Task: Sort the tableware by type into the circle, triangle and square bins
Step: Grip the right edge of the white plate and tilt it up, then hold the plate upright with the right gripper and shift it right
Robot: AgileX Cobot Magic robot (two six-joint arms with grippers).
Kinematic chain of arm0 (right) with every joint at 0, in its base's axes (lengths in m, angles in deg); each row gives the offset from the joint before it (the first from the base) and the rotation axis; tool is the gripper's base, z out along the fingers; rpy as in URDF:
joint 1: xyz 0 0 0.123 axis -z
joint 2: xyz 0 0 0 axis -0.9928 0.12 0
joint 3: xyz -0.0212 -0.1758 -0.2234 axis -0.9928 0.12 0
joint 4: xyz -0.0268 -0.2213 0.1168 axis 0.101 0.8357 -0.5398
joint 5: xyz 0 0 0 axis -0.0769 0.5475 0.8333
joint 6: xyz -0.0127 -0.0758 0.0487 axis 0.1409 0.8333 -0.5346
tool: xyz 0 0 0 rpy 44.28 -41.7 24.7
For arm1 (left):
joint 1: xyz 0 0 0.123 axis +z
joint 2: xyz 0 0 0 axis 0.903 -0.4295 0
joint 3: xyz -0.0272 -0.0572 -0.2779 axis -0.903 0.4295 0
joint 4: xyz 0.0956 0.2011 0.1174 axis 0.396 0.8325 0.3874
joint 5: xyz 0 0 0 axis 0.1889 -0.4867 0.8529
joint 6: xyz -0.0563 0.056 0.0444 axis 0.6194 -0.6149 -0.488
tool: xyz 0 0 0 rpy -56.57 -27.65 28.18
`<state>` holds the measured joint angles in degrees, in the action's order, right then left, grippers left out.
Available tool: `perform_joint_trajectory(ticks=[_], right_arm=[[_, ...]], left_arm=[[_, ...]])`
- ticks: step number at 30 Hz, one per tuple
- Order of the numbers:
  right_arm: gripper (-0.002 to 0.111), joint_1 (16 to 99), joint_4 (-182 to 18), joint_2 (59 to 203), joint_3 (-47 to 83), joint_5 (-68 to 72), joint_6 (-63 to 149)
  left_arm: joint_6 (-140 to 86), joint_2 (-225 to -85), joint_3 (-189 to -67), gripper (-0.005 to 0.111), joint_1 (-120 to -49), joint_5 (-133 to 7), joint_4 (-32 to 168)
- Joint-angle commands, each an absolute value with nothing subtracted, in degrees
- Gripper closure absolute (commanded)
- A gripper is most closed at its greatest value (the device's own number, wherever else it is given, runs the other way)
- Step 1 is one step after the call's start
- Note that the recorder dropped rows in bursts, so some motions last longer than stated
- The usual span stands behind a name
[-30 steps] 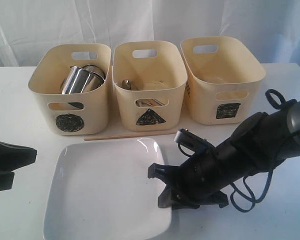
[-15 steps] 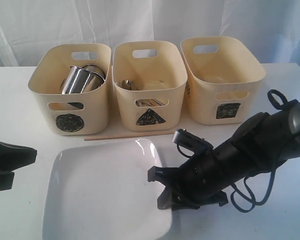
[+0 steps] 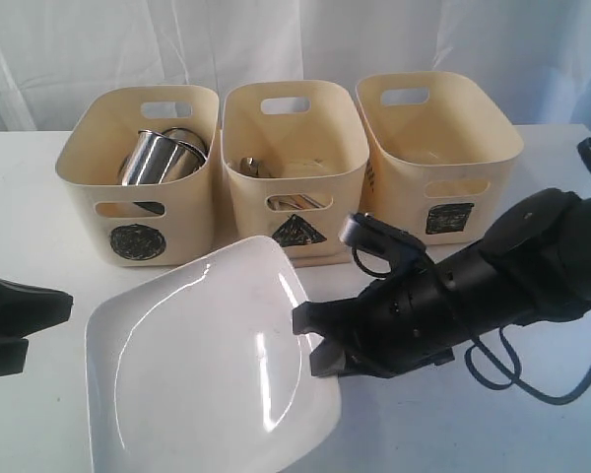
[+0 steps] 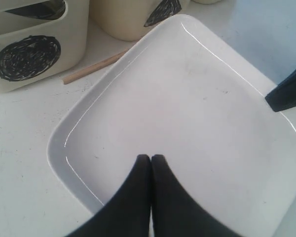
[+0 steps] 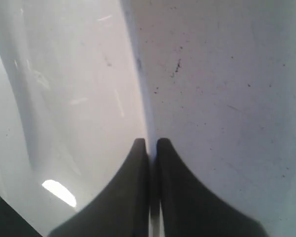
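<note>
White square plate [image 3: 197, 365] (tilt visible only in exterior view) is clamped by right gripper [image 5: 149, 143]; left gripper [image 4: 151, 158] is clenched empty.

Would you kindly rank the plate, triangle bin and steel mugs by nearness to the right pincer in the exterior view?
1. Plate, clamped in the right pincer.
2. Triangle bin, middle, just behind.
3. Steel mugs, far left, inside circle bin.

The plate [image 3: 197, 365] is glossy white ceramic. The bins [image 3: 182, 187] are smooth matt cream plastic. The mugs [image 3: 153, 158] are shiny steel, the chopsticks [image 4: 93, 66] bare wood. The counter [image 3: 30, 197] is matt white, faintly speckled. The left tool [image 4: 151, 159] and right tool [image 5: 149, 143] are matt black.
</note>
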<state>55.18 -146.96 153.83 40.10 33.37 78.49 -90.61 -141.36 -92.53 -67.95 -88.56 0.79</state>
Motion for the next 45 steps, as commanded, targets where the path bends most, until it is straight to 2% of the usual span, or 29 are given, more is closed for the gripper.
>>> perform_joint_trajectory(ticks=[1,17,31,45], right_arm=[[0.108,55.2,-145.3,150.9,40.3,32.4,79.6],[0.108,55.2,-145.2,138.8,40.3,29.7,79.6],[0.108,55.3,-144.8,127.5,40.2,14.9,79.5],[0.108,60.9,-143.5,126.4,40.2,19.8,79.3]], left_arm=[[-90.3,-141.0,-92.3,0.107,-67.9,-89.4,0.0],[-90.3,-141.0,-92.3,0.107,-67.9,-89.6,0.0],[-90.3,-141.0,-92.3,0.107,-67.9,-89.6,0.0],[-90.3,-141.0,-92.3,0.107,-67.9,-89.6,0.0]])
